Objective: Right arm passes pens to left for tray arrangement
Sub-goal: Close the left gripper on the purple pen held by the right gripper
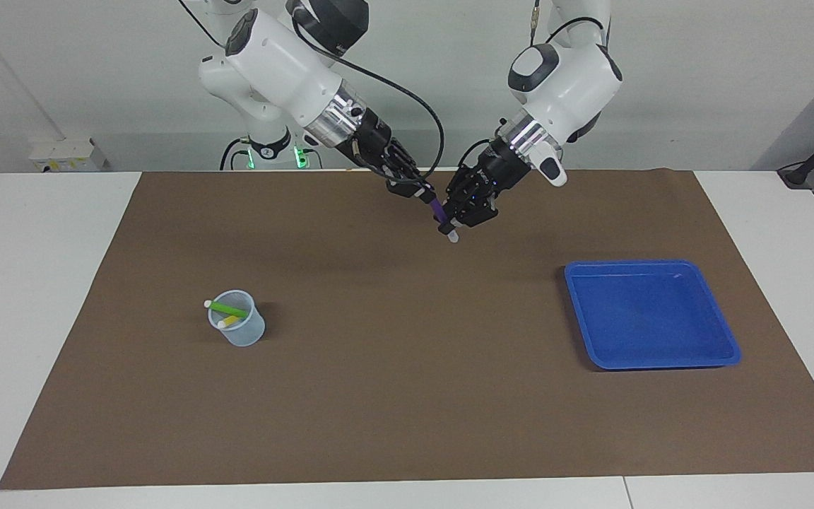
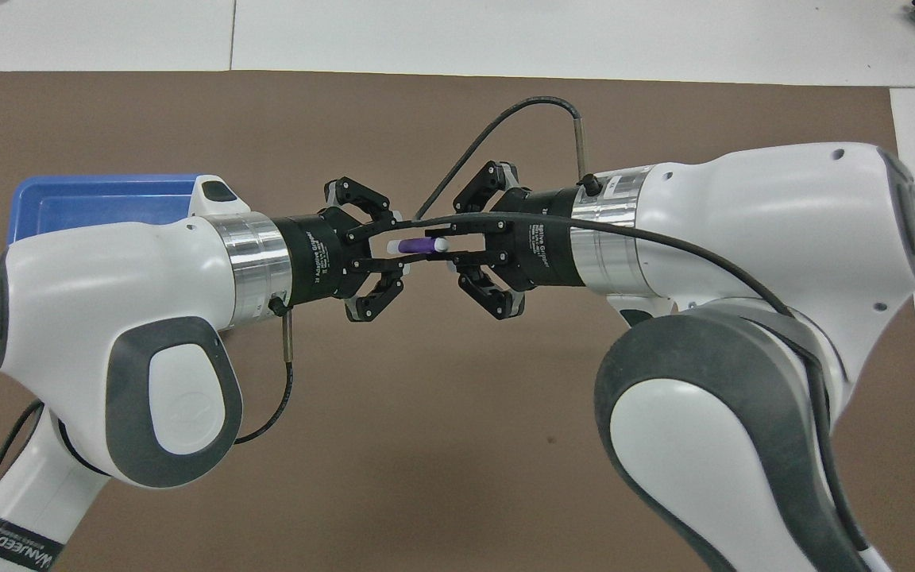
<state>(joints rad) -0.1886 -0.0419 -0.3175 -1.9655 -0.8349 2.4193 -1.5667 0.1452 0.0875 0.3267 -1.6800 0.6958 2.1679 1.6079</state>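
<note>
The purple pen [image 1: 439, 212] is gripped in mid-air by one pincer only — the right gripper [image 1: 424, 193] clamped on its upper end, the left gripper [image 1: 451, 227] still closing on its lower end, over the brown mat [image 1: 379, 396]; the hand-over is thus judged half made; the blue tray [image 1: 730, 352] is seen empty; the green pen [image 1: 229, 309] and yellow pen [image 1: 227, 322] are left in the cup [image 1: 243, 336] — two passes are judged outstanding

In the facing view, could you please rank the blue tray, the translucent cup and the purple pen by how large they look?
1. Blue tray, clearly largest.
2. Translucent cup.
3. Purple pen, slimmest. It is partly hidden between the right gripper and left gripper, so its full length is unsure.
</note>
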